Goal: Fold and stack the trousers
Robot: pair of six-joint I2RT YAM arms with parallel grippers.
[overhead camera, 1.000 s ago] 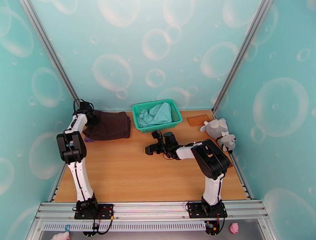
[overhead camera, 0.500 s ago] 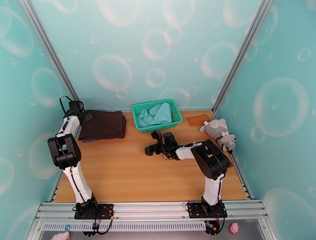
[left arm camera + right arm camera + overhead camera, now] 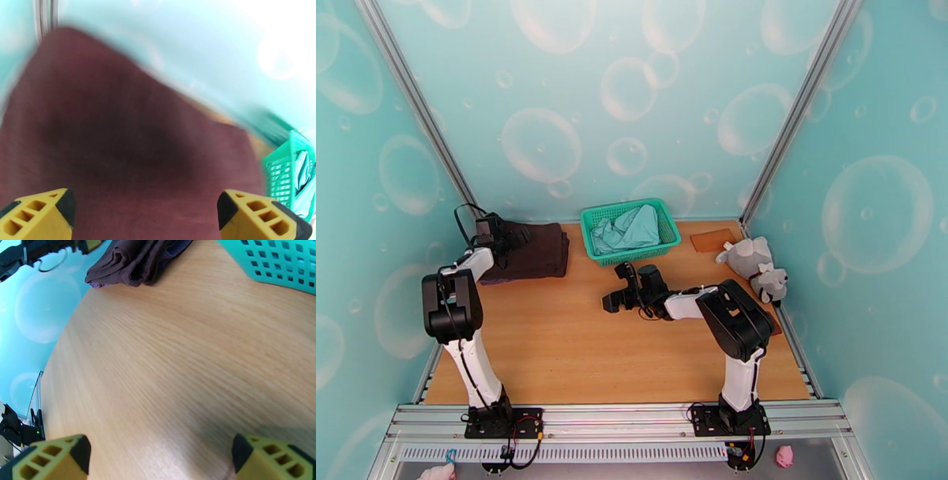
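trousers [image 3: 533,249]: folded, dark brown, far left of worktop [image 3: 592,347] | right wrist view: purple cloth [image 3: 95,284] peeks out under them | left gripper [image 3: 146,213]: wide, empty, over trousers | right gripper [image 3: 158,461]: wide, empty, over bare wood | green basket [image 3: 632,253]: pale teal garment [image 3: 632,225] inside

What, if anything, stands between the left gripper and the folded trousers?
Nothing visible does. The left gripper is open and poised right over the trousers at the far left, and its wrist view has bare brown fabric straight ahead of it.
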